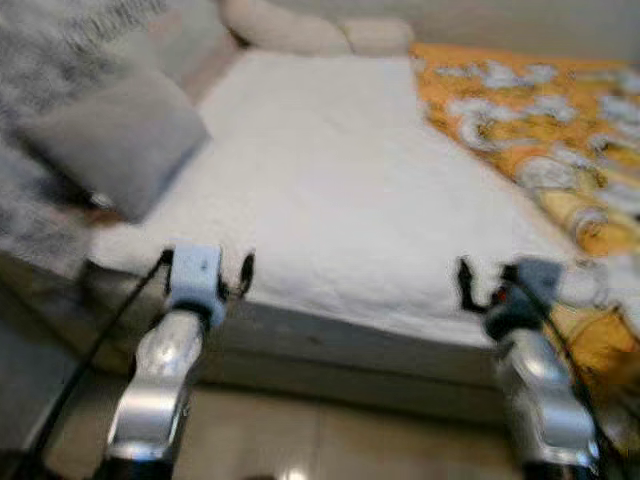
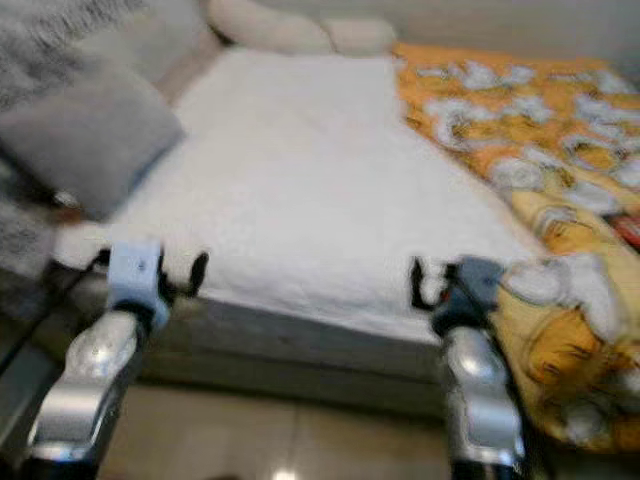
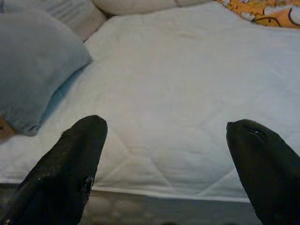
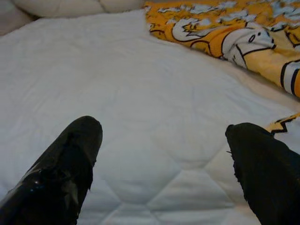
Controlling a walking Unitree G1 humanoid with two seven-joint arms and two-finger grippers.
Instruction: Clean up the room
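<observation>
Step in hand: the bed [image 1: 330,200] is being faced from its foot end, and the orange patterned blanket [image 1: 540,130] is judged to be the thing to be tidied.
Blanket position: it is bunched along the robot's right side of the bed, with part of it spilling over the right corner near the foot.
Left claw [image 1: 205,270]: it is held open and empty, just above the foot edge of the white quilted cover [image 3: 187,93], touching nothing.
Right claw [image 1: 490,285]: it is also held open and empty, near the foot edge and just beside the hanging fold of the blanket.
Fingers: in each wrist view the two black fingers [image 4: 70,159] are seen spread wide, with bare white cover between them.
How to do it well: the right claw should probably be brought to a free edge or corner of the blanket, not to a thick bunch, so that a single layer is gripped and the cloth can be drawn flat.
Care needed: the white cover underneath should not be pinched together with the blanket.
Other things: a grey pillow [image 1: 115,140] lies at the left side of the bed, and cream pillows [image 1: 310,30] lie at the head.
Obstruction: the way to the blanket is judged open; the eye views are blurred, so fine folds cannot be made out.
</observation>
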